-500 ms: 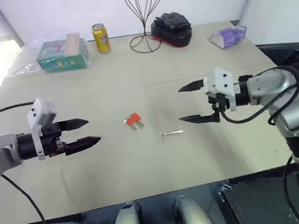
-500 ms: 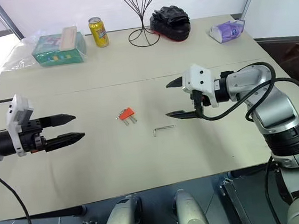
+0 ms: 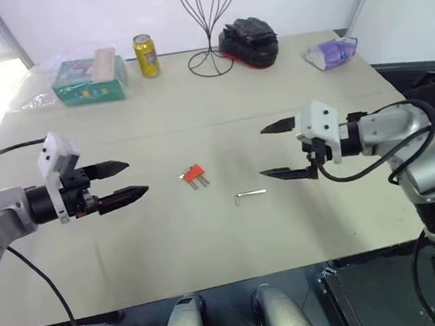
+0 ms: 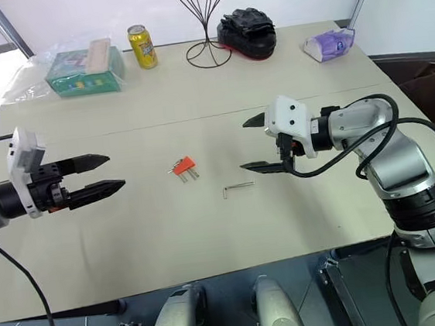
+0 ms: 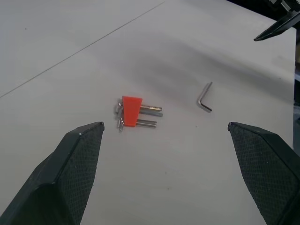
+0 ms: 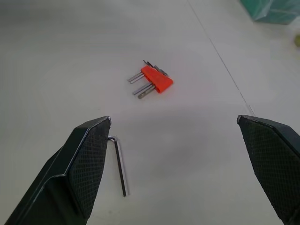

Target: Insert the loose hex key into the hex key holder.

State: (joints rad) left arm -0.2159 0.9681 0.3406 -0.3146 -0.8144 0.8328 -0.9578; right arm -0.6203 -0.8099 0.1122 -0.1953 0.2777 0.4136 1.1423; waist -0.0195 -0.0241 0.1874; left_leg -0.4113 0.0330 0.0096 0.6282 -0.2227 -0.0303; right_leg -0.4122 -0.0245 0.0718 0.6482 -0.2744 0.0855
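The beige table (image 3: 196, 103) runs past the left edge of the head views. At its far edge, a clear bag partly veils a green box (image 3: 90, 79). The left gripper (image 3: 123, 182) and right gripper (image 3: 276, 150) hover released, empty, over bare tabletop. Between them lie the hex key holder (image 3: 194, 172) and, nearer and right of it, apart, the loose hex key (image 3: 249, 195); the holder's keys look blurred.

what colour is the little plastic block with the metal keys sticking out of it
Red-orange. The small plastic hex key holder shows best in the left wrist view.
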